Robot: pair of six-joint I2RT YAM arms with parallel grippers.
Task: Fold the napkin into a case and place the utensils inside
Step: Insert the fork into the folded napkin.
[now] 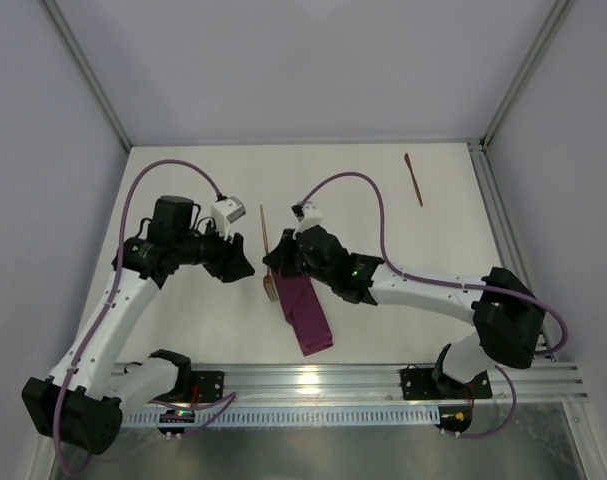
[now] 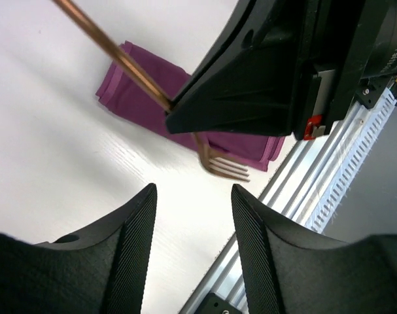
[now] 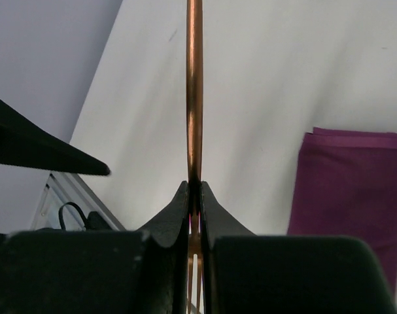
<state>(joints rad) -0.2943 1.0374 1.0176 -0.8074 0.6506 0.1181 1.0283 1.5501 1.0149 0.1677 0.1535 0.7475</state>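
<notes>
From above, my right fingers (image 1: 276, 264) are pinched shut on the fork (image 1: 264, 228), low on its handle just above the tines. The tines sit at the far-left corner of the case (image 1: 307, 316). My left fingers (image 1: 240, 264) hover just left of the fork, parted and holding nothing. The knife (image 1: 413, 178) lies well apart at the far right of the tabletop (image 1: 183, 180). The case lies close to the rail (image 1: 383, 375) at the near edge.

From my left wrist, bare tabletop and part of the rail show between those parted fingers. Beyond them the fork crosses the view, its tines at the case's edge on the rail side.

From my right wrist, the handle runs straight away from my closed tips, and the case lies flat to the right. I cannot see its opening from here.

I judge the step to be feeding the fork into the pouch. I should keep the pinch firm, line the fork up with the case's long side, and slide it in low so the cloth doesn't bunch. My left fingers could steady the cloth.

There is open room far and left. The rail and my own two wrists are the tight spots.
</notes>
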